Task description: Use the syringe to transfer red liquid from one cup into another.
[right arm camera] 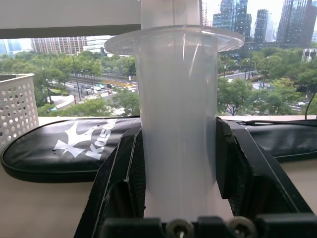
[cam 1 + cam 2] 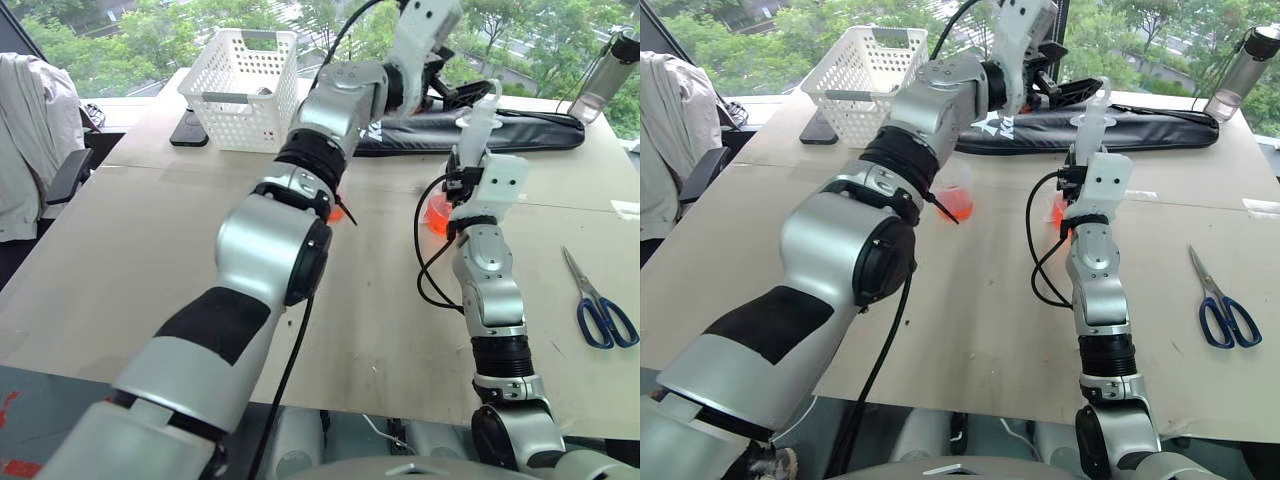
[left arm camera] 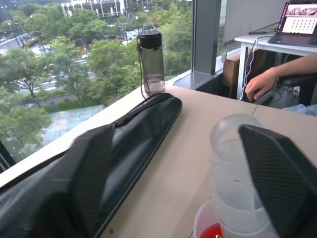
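My right gripper (image 1: 178, 129) is shut on the barrel of the clear syringe (image 1: 177, 99) and holds it upright, white flange on top. Below the syringe stands a clear cup (image 2: 438, 215) with red liquid (image 3: 214, 231) in it. A second clear cup (image 2: 958, 198), red at its bottom, stands to the left, partly behind my left forearm. I cannot tell which cup is the wider. My left gripper (image 3: 173, 134) is open up by the syringe's top (image 2: 1095, 100). The syringe (image 3: 235, 168) stands close beside one of its fingers (image 3: 282, 173); whether they touch is unclear.
A long black bag (image 2: 505, 130) lies behind the cups, a white basket (image 2: 245, 85) at the back left with a dark flat thing beside it. Blue-handled scissors (image 2: 600, 310) lie at the right, a grey bottle (image 2: 610, 65) at the far right corner. A person's hand (image 3: 260, 84) rests beyond the table.
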